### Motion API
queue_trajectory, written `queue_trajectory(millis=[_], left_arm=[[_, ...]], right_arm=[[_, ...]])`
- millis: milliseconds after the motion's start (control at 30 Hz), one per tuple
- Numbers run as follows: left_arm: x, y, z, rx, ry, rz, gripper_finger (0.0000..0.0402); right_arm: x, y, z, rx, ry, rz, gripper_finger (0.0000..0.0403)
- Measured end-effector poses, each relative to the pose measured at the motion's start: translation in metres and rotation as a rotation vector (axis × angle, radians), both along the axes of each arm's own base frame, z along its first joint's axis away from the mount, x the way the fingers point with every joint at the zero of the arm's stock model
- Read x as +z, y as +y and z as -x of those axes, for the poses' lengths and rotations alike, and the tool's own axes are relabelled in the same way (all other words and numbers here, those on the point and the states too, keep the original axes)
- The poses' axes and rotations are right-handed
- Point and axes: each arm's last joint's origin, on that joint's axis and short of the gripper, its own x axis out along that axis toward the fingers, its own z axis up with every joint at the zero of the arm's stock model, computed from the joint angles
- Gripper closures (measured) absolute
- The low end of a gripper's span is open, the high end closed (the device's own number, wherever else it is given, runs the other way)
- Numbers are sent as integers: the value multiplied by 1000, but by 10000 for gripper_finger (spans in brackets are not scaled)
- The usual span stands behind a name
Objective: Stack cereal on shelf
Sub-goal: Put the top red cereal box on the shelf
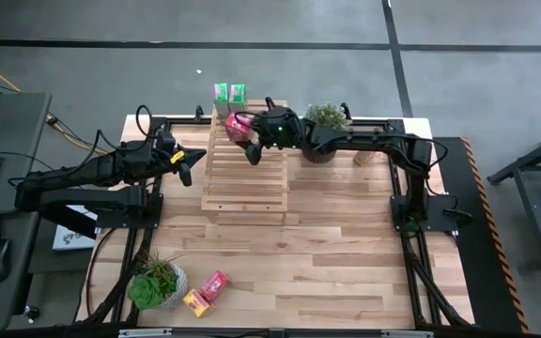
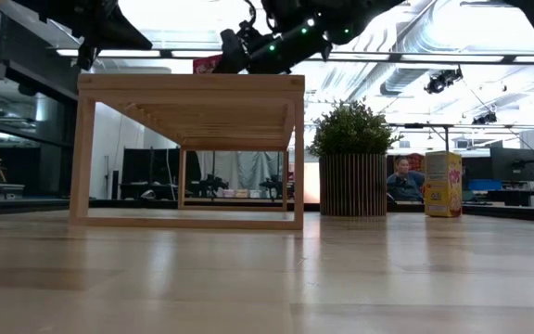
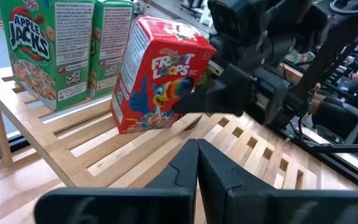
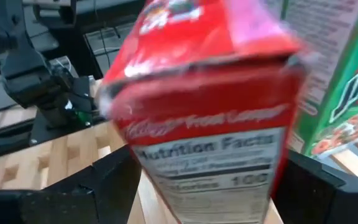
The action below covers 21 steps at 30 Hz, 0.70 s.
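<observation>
A red Froot Loops box [image 3: 160, 78] is held tilted over the slatted shelf [image 1: 247, 174], gripped across its width between the widely spread fingers of the right gripper [image 1: 249, 132]. In the left wrist view its lower edge is seen at the slats, just beside two green Apple Jacks boxes [image 3: 61, 46] that stand upright side by side at the shelf's far end. From above, those green boxes [image 1: 229, 92] look small. The right wrist view is filled by the red box's nutrition panel [image 4: 213, 155], with a green box beside it.

The left gripper [image 1: 186, 160] is held beside the shelf's left edge, its fingers [image 3: 197, 171] pressed shut on nothing, as the left wrist view shows.

The low view shows a yellow cereal box [image 2: 443, 184] standing upright on the tabletop [image 2: 267, 278], right of a potted plant [image 2: 352, 158] next to the shelf. Only the overhead view shows a second potted plant [image 1: 155, 284] well away from the shelf at the tabletop's near left corner, with a red-pink box [image 1: 215, 285] and a yellow box [image 1: 195, 302] standing upright beside it.
</observation>
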Motion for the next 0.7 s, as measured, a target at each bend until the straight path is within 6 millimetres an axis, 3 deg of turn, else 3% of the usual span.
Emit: queue_trajectory(millis=[167, 400, 700], left_arm=[[0, 0, 0, 3, 1, -1, 401], [0, 0, 0, 3, 0, -1, 402], [2, 0, 1, 8, -8, -3, 402]], right_arm=[[-7, 1, -6, -42, -11, 36, 120], [-8, 2, -9, -73, -36, 44, 176], [0, 35, -18, -240, -91, 67, 226]])
